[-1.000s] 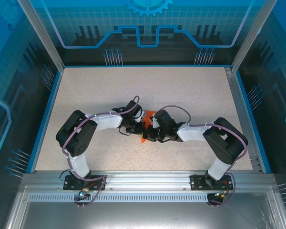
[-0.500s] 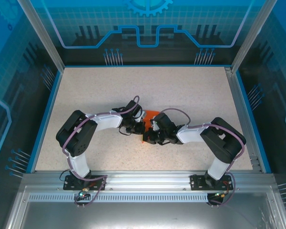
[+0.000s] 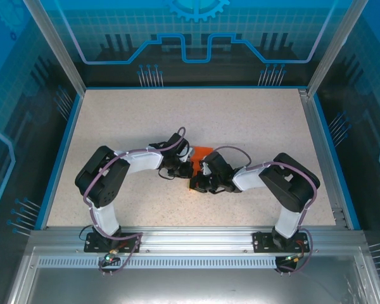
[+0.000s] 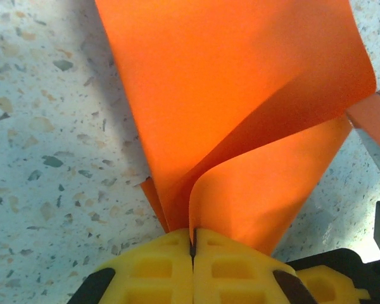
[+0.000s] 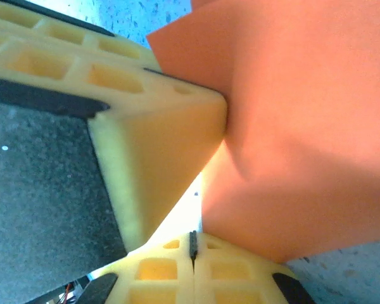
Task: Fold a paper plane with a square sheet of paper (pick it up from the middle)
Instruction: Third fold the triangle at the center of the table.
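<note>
The square sheet of paper is bright orange and bent into a loose fold, its two flaps curling apart above the speckled table. My left gripper is shut on the paper's lower folded edge. From above, the paper peeks out between the two wrists at mid-table. The left gripper and right gripper meet tip to tip there. In the right wrist view my right gripper is shut, its slit bare. The paper lies against its right fingertip. The left gripper's yellow finger presses the sheet from the left.
The speckled table is bounded by a blue rim and aluminium frame posts. Both arms bend inward from their bases at the near edge, elbows out to the sides.
The right arm's elbow has swung left and its gripper has dipped slightly. The left arm has barely moved; both grippers stay shut.
</note>
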`<control>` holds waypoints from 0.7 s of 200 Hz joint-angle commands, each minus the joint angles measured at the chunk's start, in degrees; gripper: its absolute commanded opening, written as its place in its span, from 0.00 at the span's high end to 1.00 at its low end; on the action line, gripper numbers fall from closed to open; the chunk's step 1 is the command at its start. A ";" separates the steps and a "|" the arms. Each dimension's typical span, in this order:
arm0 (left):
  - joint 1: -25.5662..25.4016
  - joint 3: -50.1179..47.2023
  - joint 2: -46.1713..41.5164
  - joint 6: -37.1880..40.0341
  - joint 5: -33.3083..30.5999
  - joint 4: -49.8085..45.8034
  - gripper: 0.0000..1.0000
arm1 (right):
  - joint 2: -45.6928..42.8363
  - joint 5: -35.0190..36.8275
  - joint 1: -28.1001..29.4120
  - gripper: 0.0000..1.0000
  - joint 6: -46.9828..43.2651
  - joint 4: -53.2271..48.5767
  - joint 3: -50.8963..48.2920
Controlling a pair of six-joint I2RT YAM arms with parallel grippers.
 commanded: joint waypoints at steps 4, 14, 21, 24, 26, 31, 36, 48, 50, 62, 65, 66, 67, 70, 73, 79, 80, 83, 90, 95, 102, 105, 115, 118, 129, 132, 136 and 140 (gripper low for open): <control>-0.23 -0.10 2.28 1.09 0.82 -2.79 0.94 | 2.32 -0.30 -0.42 1.00 0.58 2.41 -1.58; -0.26 -0.23 2.32 0.93 0.90 -2.59 0.94 | 2.67 -0.08 -0.47 1.00 0.37 2.27 -1.80; -0.28 -0.19 2.33 0.92 0.95 -2.53 0.94 | 2.82 -0.21 -0.57 1.00 0.52 2.34 -2.02; -0.28 -0.14 2.41 0.89 0.97 -2.57 0.94 | 2.81 -0.33 -0.71 1.00 0.60 2.50 -2.09; -0.27 -0.09 2.38 0.91 0.92 -2.58 0.94 | 2.75 -0.34 -0.73 1.00 0.66 2.64 -2.23; -0.22 -0.10 2.41 0.92 0.82 -2.64 0.94 | 2.52 -0.66 -0.88 1.00 0.71 3.00 -2.45; -0.29 -0.02 2.38 0.87 0.82 -2.71 0.94 | 2.07 -0.77 -1.07 1.00 0.88 3.33 -2.68; -0.23 -0.01 2.28 0.98 1.03 -2.58 0.94 | 0.26 -0.62 -1.54 1.00 0.68 3.01 -3.01; -0.22 -0.01 2.30 0.98 1.02 -2.62 0.94 | -0.18 -0.61 -1.57 1.00 0.62 2.79 -3.01; -0.26 0.08 2.28 1.12 0.82 -2.68 0.94 | -2.45 -0.28 -2.20 1.00 -0.08 1.39 -2.99; -0.22 0.14 2.36 1.15 0.82 -2.81 0.94 | -3.03 -0.24 -2.39 1.00 -0.30 1.12 -3.07; -0.21 0.15 2.36 1.17 0.77 -2.83 0.94 | -3.23 -0.25 -2.47 1.00 -0.37 0.99 -3.09; -0.25 0.16 2.36 1.22 0.75 -2.84 0.94 | -3.37 -0.21 -2.55 1.00 -0.40 0.84 -3.09; -0.25 0.16 2.38 1.22 0.78 -2.92 0.94 | -3.87 0.00 -2.68 1.00 -0.57 0.60 -3.16; -0.25 0.23 2.39 1.33 0.75 -3.00 0.94 | -4.31 0.13 -2.84 1.00 -0.75 0.32 -3.18; -0.23 0.19 2.38 1.36 0.73 -2.96 0.94 | -5.37 0.33 -3.14 1.00 -0.94 0.17 -3.57; -0.22 0.18 2.38 1.40 0.73 -2.95 0.94 | -5.50 0.35 -3.20 1.00 -0.99 0.17 -3.60; -0.21 0.17 2.37 1.44 0.73 -2.93 0.94 | -5.92 0.42 -3.47 1.00 -1.11 0.16 -3.77; -0.22 0.16 2.37 1.38 0.80 -2.93 0.94 | -6.43 0.45 -3.97 1.00 -1.30 0.00 -4.03; -0.22 0.16 2.37 1.44 0.74 -2.93 0.94 | -6.65 0.36 -4.32 1.00 -1.40 -0.26 -4.14; -0.24 0.08 2.41 1.45 0.81 -2.80 0.94 | -6.77 0.15 -5.01 1.00 -1.40 -0.12 -4.33; -0.21 0.15 2.41 1.40 0.89 -2.83 0.94 | -6.72 0.10 -5.25 1.00 -1.34 0.30 -4.38; -0.23 0.16 2.45 1.45 0.95 -2.84 0.94 | -6.40 -1.14 -6.07 1.00 -1.10 1.89 -4.56; -0.23 0.16 2.41 1.45 0.96 -2.81 0.94 | -6.22 -1.42 -6.20 1.00 -0.99 2.18 -4.41; -0.21 0.26 2.41 1.44 0.97 -2.76 0.94 | -5.44 -1.82 -6.59 1.00 -1.02 2.25 -3.80; -0.29 0.25 2.37 1.39 0.91 -2.76 0.94 | -5.24 -2.03 -6.61 1.00 -1.07 2.39 -3.51; -0.29 0.26 2.43 1.36 0.97 -2.82 0.94 | -4.84 -2.49 -6.67 1.00 -1.09 2.70 -3.32; -0.29 0.25 2.37 1.31 0.91 -2.75 0.94 | -4.50 -2.90 -6.62 1.00 -1.13 2.93 -2.94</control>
